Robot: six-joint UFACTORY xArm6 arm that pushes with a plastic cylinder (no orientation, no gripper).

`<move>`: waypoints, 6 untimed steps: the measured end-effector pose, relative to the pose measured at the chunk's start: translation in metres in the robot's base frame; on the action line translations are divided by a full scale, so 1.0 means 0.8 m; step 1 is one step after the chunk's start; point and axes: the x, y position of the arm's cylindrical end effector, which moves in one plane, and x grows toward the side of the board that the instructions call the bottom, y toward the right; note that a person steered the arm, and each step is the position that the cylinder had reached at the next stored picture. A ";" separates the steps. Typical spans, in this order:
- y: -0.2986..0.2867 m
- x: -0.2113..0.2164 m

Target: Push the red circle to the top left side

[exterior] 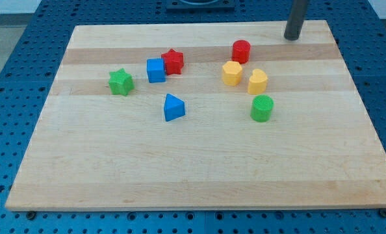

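Blocks total seven: two red, two blue, two yellow, two green... counted again, eight. Red circle (241, 51) stands upright, left of my tip (291, 36); no pincer shows

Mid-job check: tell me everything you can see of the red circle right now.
The red circle is a short, upright red cylinder with faintly ribbed sides, plastic-looking, standing flat on the wooden board near the view's top, right of centre. Nothing touches it: the yellow block sits just below it with a small gap. My tip stands apart, to its upper right.
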 end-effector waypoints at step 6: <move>-0.139 0.048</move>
